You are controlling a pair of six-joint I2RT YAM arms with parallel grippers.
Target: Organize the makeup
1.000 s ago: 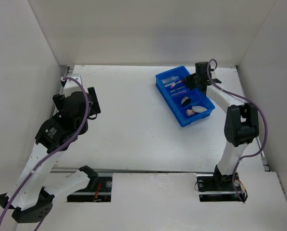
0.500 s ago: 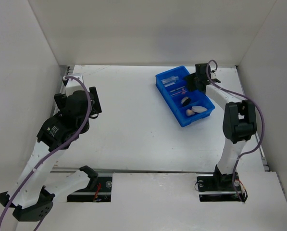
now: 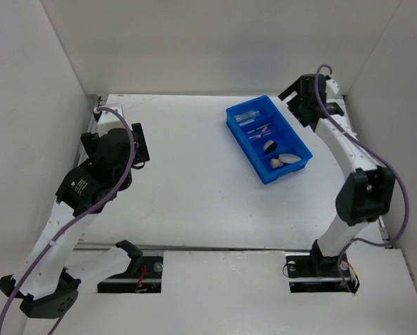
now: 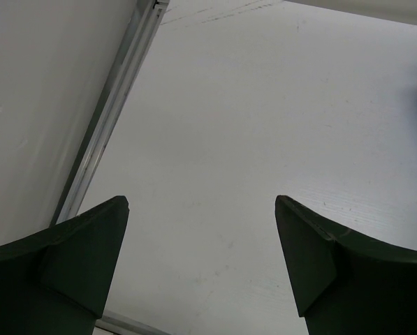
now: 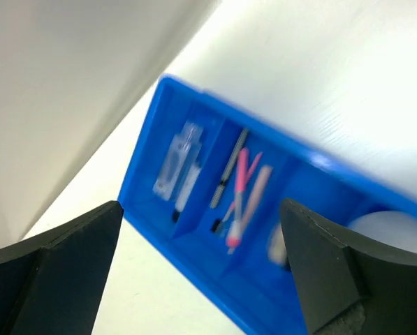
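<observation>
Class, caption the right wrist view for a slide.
Open right gripper facing the blue tray: clear tube in the end compartment, dark pencil and pink sticks in the next.

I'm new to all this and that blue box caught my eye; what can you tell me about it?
The blue tray is a plastic-looking rectangle with three compartments, lying flat and angled on the white table, right of centre. It holds a clear tube, pink sticks and a black compact, among others.
</observation>
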